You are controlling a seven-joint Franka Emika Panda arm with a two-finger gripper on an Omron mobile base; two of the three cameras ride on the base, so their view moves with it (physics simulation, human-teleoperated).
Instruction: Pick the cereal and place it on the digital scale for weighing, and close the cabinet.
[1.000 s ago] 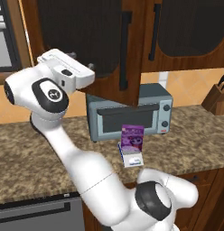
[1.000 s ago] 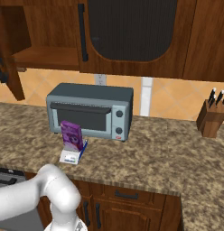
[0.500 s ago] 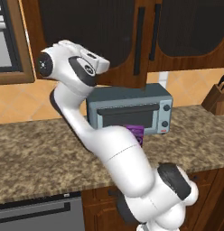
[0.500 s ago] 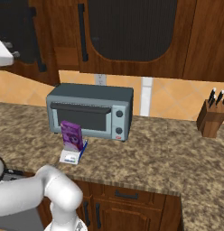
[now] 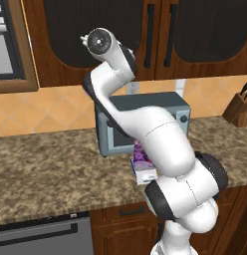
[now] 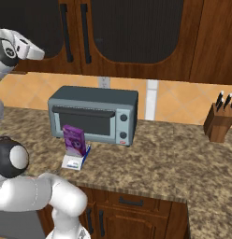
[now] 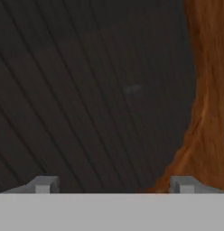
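The purple cereal (image 6: 74, 140) box stands upright on the small white-grey digital scale (image 6: 75, 161), in front of the toaster oven. In the left base view the cereal (image 5: 141, 154) and the digital scale (image 5: 145, 173) peek out from behind my arm. The dark brown cabinet (image 6: 127, 32) has its glass doors shut, with black bar handles (image 6: 85, 33) side by side. My wrist (image 5: 100, 42) is raised against the left door. My gripper (image 7: 114, 185) is open and empty, its fingertips (image 7: 44, 184) wide apart, right up to the dark glass (image 7: 95, 90) beside the wooden frame (image 7: 206, 103).
A grey-blue toaster oven (image 6: 94, 114) sits at the back of the granite counter (image 6: 160, 158). A knife block (image 6: 218, 122) stands at the far right. Low drawer cabinets (image 6: 132, 210) run under the counter, and a dark appliance front (image 5: 41, 236) sits at lower left.
The left cabinet door, open a second ago, has swung shut with my hand following it up and right. Cereal and scale have not moved.
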